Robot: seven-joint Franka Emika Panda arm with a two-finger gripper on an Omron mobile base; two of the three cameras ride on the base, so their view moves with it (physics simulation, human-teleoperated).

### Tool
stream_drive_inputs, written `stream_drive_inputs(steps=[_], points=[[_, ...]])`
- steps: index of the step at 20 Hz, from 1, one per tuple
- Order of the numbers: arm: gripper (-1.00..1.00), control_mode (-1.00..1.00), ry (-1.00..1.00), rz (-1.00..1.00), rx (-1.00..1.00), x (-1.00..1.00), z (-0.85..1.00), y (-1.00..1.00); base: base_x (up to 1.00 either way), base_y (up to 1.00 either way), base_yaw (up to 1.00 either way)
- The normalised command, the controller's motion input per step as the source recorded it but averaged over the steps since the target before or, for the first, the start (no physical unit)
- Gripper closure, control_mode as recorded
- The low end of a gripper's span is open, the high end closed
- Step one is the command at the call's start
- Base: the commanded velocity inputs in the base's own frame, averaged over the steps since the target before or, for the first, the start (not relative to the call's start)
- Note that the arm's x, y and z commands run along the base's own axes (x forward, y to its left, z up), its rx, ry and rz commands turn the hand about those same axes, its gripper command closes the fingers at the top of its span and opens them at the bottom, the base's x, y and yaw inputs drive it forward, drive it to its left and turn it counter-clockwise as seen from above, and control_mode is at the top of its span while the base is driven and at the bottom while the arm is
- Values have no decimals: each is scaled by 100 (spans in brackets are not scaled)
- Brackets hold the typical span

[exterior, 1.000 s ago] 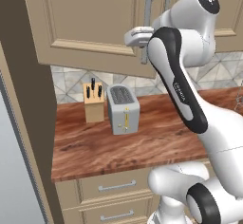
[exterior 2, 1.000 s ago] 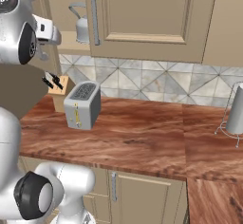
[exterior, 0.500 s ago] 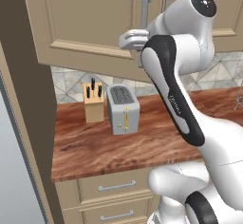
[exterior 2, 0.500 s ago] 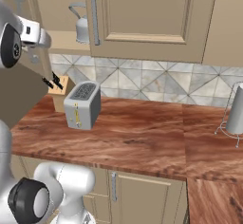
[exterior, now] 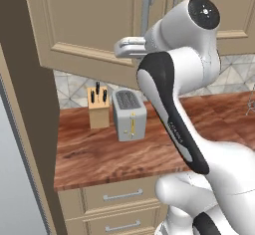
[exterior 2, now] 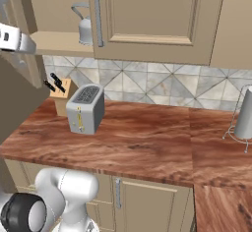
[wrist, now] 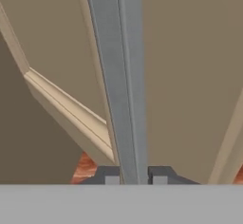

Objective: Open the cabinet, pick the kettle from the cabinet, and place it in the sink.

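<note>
Claw point(wrist: 132, 174) pinching cabinet handle point(wrist: 118, 76) | right base: kettle point(exterior 2: 84, 25) on shelf

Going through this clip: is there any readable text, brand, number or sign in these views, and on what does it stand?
White robot arm: a small line of grey lettering runs along the forearm, too small and blurred to read.
Boxy silver toaster: a yellow strip on its front, no legible characters.
Nothing else carries text.
</note>
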Motion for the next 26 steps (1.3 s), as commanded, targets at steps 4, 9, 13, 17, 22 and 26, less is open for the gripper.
stream_drive_inputs(steps=[4, 9, 13, 17, 22, 26], points=[[100, -100, 0, 0, 0, -29, -2, 52, 0, 0, 0], [100, -100, 0, 0, 0, -25, -2, 58, 0, 0, 0], [100, -100, 0, 0, 0, -20, -4, 57, 0, 0, 0], [100, -100, 0, 0, 0, -15, -7, 55, 0, 0, 0], [-100, -100, 0, 0, 0, -6, -14, 47, 0, 0, 0], [-100, -100, 0, -3, 2, -34, -11, 14, 0, 0, 0]])
